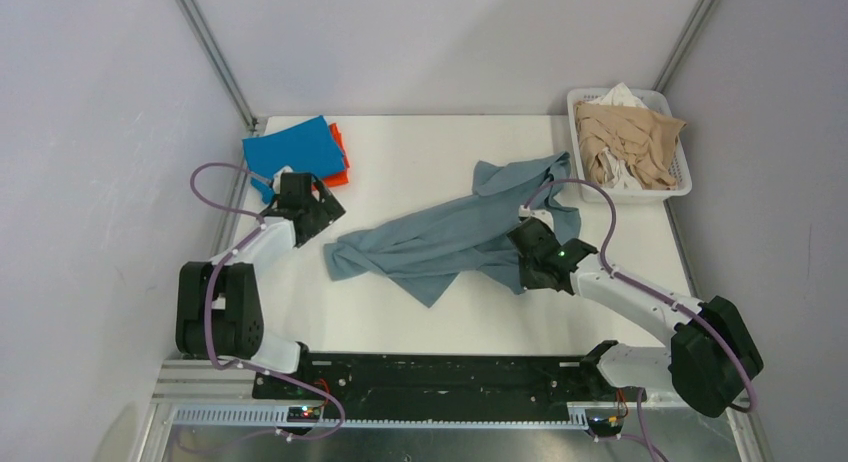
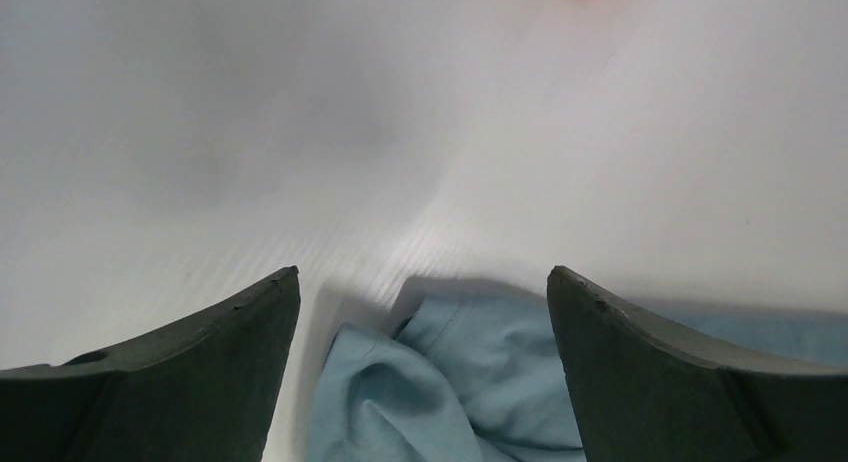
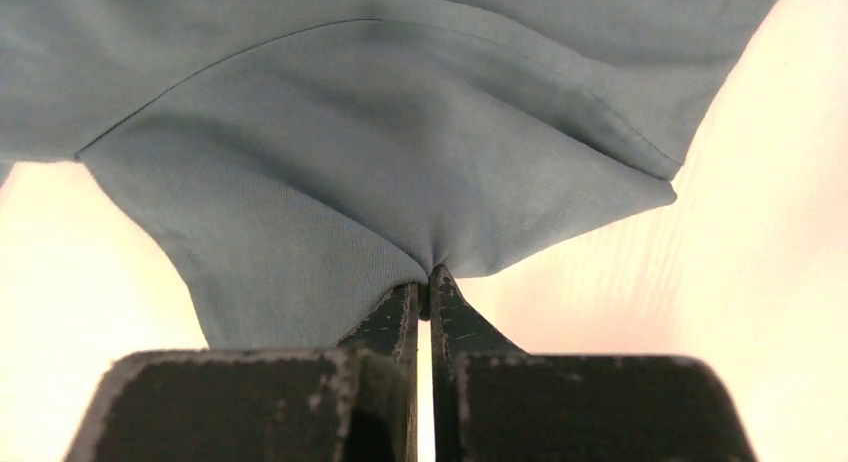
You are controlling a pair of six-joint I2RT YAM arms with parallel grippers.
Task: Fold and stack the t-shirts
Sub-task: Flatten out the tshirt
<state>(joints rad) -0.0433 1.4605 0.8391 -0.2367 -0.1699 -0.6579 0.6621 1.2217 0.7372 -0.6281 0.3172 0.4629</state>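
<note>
**A:** Starting with the top view: where is the grey-blue t-shirt point(image 1: 455, 237) lying?

**B:** It is lying crumpled across the middle of the bench point(image 1: 420, 152); its long axis is running on a slant from near-left to far-right; the far-right end is reaching toward the basket point(image 1: 640, 195); I am not managing to tell which end is the collar.

**A:** And how are the hands standing to it?

**B:** The left hand point(image 1: 325, 222) is hovering just beside the near-left end, so the cloth is lying to its right and a little nearer; the right hand point(image 1: 518, 257) is sitting on the right part, at the near edge; each arm is covering its own end, and the left one is much the nearer to the loose end. The blue t-shirt point(image 1: 295, 147) is lying folded on the orange t-shirt point(image 1: 341, 162) at the far-left corner, apart from all this.

**A:** What is the left wrist view showing?

**B:** The left hand is standing spread wide and holding nothing; a rumpled corner of the grey-blue t-shirt point(image 2: 450, 392) is showing between its two sides; whether it is touching the cloth, I cannot tell.

**A:** And the right wrist view?

**B:** The right hand is pressed together, pinching a fold of the grey-blue t-shirt point(image 3: 350, 162); the cloth is fanning away from the pinch.

**A:** So what is the coming move turning on?

**B:** I am judging that the left hand is needing to drop onto that corner and close; then the two hands would be drawing apart along the slanted axis to spread the shirt flat.
</note>
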